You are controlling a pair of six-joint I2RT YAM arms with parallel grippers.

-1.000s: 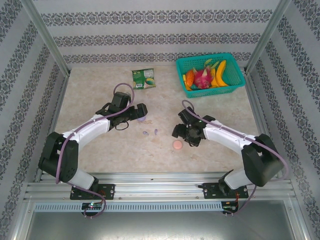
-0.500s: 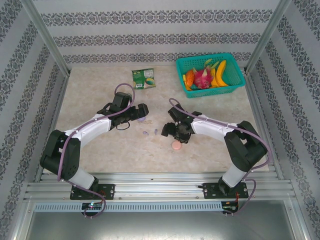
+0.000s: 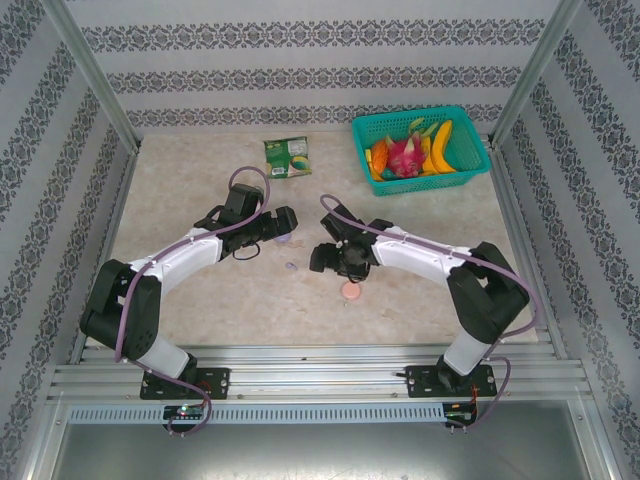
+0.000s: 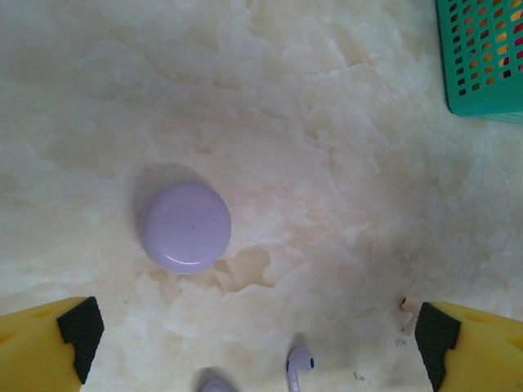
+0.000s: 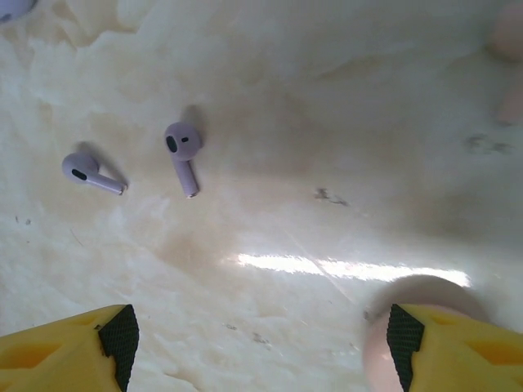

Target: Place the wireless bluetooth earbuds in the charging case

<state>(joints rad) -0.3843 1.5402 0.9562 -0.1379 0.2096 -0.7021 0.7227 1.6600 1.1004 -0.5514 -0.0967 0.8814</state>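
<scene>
I see the small lavender plastic earbud (image 5: 181, 147) ahead-left of my wide-open, empty right claw (image 5: 261, 331), its stem pointing back toward the claw.

Around the purple earbuds (image 5: 183, 147) we see bare table (image 3: 175, 185) on every side, and a gap between the two, so fingers can come down there. The pink case (image 3: 351, 291) lies just beside one finger of the right gripper (image 5: 261, 347) and narrows that side. The purple case (image 4: 185, 227) has free surface all around. The basket (image 3: 432, 173) and the packet (image 3: 288, 157) stand far back, well apart.
</scene>
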